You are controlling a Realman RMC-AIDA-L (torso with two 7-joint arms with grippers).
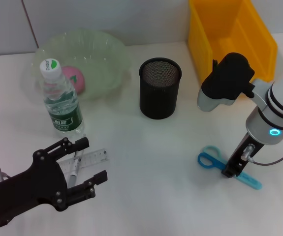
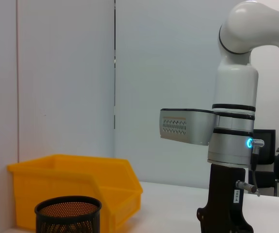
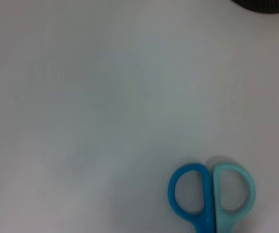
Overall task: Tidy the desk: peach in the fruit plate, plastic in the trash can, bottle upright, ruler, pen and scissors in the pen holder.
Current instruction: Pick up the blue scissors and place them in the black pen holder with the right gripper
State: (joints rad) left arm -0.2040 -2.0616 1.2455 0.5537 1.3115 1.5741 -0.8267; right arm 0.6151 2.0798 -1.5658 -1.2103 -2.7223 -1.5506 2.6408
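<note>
While peach (image 1: 74, 77) sits in fruit plate (image 1: 112, 51) | left pincer (image 1: 84, 164) released | right pincer (image 1: 231, 169) over scissors (image 1: 211, 160), grip unclear

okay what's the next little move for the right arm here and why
Probably close the right pincer on the scissors and lift. It is down on them just behind the handles, they lie flat on the table, and the pen holder is open nearby. Its finger state can't be read. The left pincer hovers open over the ruler.

White desk (image 1: 146, 157) stands against pale panelled wall (image 2: 66, 73).
</note>
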